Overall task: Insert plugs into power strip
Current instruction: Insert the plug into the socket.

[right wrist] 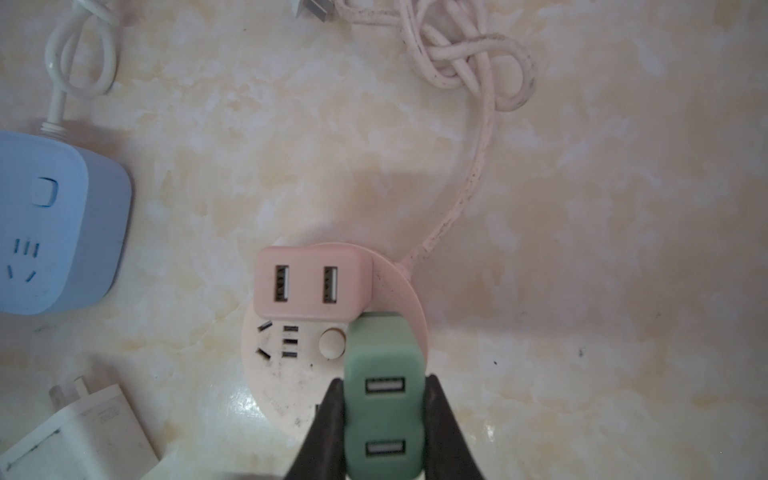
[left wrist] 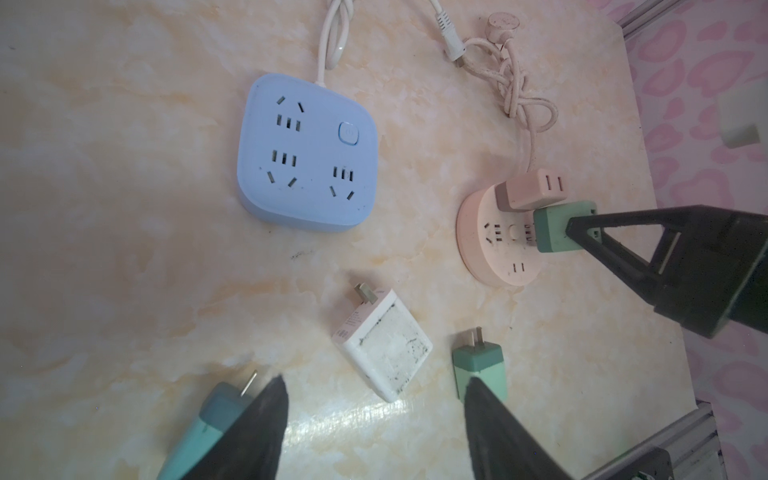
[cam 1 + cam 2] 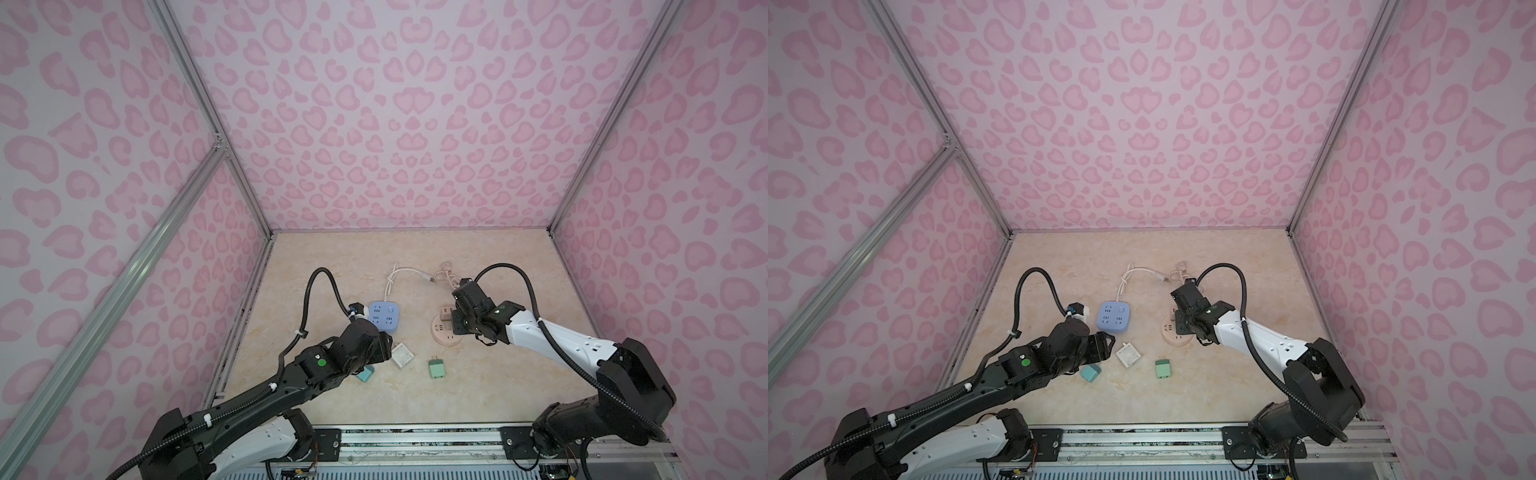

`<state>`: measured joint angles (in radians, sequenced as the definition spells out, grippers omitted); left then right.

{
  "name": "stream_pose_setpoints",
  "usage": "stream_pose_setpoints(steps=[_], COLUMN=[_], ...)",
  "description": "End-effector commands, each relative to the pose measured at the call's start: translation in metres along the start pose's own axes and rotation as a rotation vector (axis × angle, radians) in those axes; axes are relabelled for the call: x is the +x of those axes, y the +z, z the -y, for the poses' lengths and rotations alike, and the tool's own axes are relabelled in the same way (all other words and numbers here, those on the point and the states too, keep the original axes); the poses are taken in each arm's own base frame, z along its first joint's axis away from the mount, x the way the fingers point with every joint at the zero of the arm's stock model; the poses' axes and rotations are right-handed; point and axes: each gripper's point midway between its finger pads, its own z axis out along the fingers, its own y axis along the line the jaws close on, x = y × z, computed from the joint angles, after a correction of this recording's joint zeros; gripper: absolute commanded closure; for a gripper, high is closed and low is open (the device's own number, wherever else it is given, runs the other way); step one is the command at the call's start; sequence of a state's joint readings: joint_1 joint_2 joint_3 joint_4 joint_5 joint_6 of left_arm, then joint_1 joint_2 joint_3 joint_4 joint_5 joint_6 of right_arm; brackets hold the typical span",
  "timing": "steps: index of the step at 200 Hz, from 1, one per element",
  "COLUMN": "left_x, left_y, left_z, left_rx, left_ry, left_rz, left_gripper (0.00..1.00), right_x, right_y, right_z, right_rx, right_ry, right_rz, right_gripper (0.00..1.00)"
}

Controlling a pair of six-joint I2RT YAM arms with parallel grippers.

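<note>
Marbled beige tabletop (image 3: 478, 386) lies under both my arms, boxed in by pink leopard-print walls (image 3: 415, 124). My right gripper (image 1: 384, 384) is clamped tight on the mint green blocky plastic adapter (image 1: 384, 415), pinching its two sides over the round pale-pink power strip (image 1: 286, 382). A pinkish-tan blocky adapter with two USB ports (image 1: 309, 282) stands in that strip just beside mine, crowding its far end. I cannot tell whether the two touch, or whether my prongs are in the slots. The strip's round button (image 1: 331, 343) sits just beside my adapter.

My left gripper (image 2: 376, 382) hangs with its jaws parted and nothing between them, above the flat white square adapter (image 2: 386, 349) lying on the table. Outside one finger lies the teal blocky adapter (image 2: 208, 419), and outside the other a second mint green adapter (image 2: 478, 365). The rounded square blue power strip (image 2: 307, 153) sits farther off, its white cord (image 2: 332, 37) looped near the knotted pink cord (image 2: 515, 91).
</note>
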<state>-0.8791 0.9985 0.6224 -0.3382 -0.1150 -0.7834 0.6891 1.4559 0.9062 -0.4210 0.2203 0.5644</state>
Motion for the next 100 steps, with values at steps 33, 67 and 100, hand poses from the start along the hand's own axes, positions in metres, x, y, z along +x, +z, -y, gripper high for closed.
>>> stream_pose_setpoints(steps=[33,67,100], left_x=[-0.005,-0.004,-0.004], left_y=[0.003,0.005,0.005], left_z=[0.001,0.001,0.002], left_rx=[0.004,0.004,0.008], left_ry=[0.001,0.003,0.004], left_rz=[0.027,0.024,0.024], left_gripper=[0.31,0.31,0.31], right_x=[0.01,0.015,0.025], right_y=[0.001,0.007,0.016], right_z=[0.015,0.016,0.015], right_rx=[0.115,0.136,0.142], right_ry=[-0.052,-0.061,-0.06], right_rz=[-0.043,-0.08,-0.122], right_gripper=[1.0,1.0,1.0])
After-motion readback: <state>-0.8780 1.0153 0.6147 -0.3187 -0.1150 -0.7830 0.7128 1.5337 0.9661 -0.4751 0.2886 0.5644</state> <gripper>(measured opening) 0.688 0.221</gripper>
